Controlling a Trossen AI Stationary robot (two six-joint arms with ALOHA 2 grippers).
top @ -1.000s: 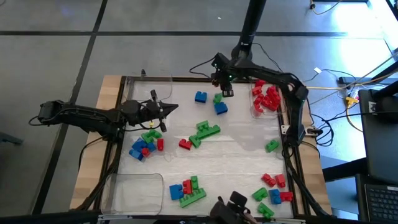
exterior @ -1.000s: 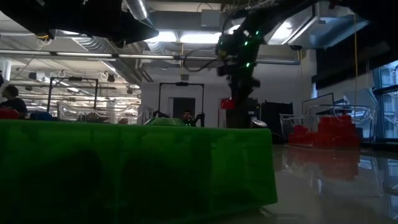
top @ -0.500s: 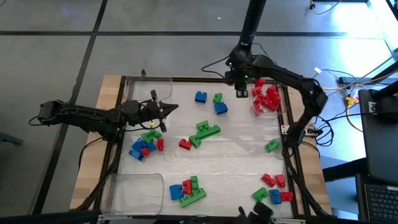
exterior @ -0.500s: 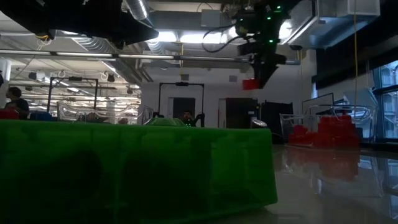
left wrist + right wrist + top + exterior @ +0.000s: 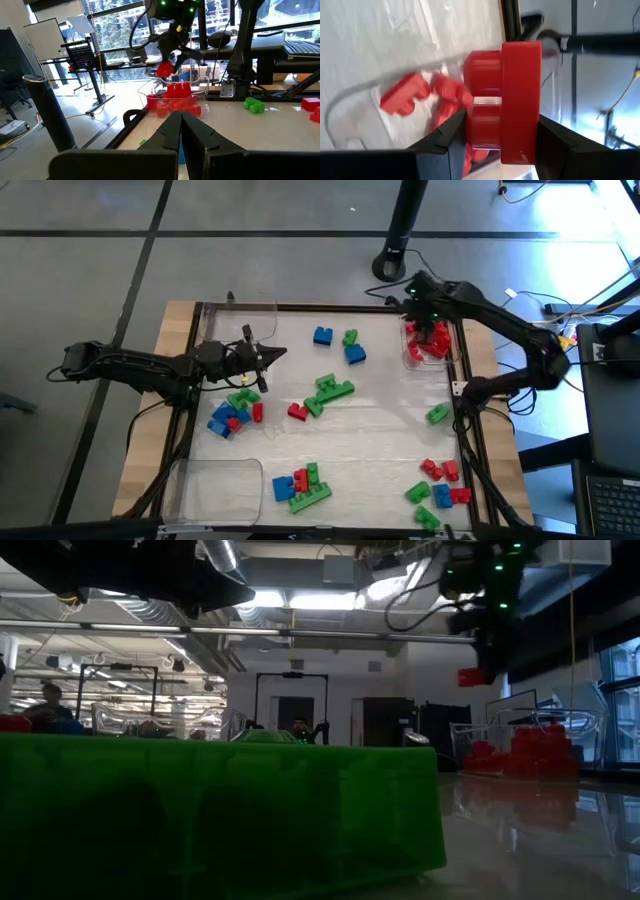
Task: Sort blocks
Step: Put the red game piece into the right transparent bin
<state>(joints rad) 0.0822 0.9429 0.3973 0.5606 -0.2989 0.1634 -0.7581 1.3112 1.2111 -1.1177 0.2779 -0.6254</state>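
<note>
Red, green and blue blocks lie scattered on the white table top, among them a blue one [image 5: 322, 336] and a green cluster [image 5: 330, 391]. My right gripper [image 5: 425, 317] hangs over the clear tray [image 5: 411, 358] of red blocks [image 5: 434, 341] at the far right, holding a red block [image 5: 505, 100], which also shows in the low view [image 5: 470, 677]. My left gripper [image 5: 279, 353] waits shut and level at the table's left, above a mixed pile [image 5: 234, 409]. My right gripper pinches the red block between its two fingers [image 5: 447, 137], on two opposite sides [image 5: 470, 131]. The fingers slant down from above. The block hangs clear above the tray, its studs [image 5: 481, 66] turned sideways.
Clear trays stand at the far left [image 5: 240, 320] and near left [image 5: 215, 485]. More block clusters lie near the front middle [image 5: 303, 485] and front right [image 5: 440, 485]; a lone green block [image 5: 437, 414] lies by the right edge. People show in the room beyond.
My right gripper has carried the red block from above the far middle of the table toward the right edge, rising slightly and rolling, and now hangs over the tray of red blocks. Its grip has stayed the same.
</note>
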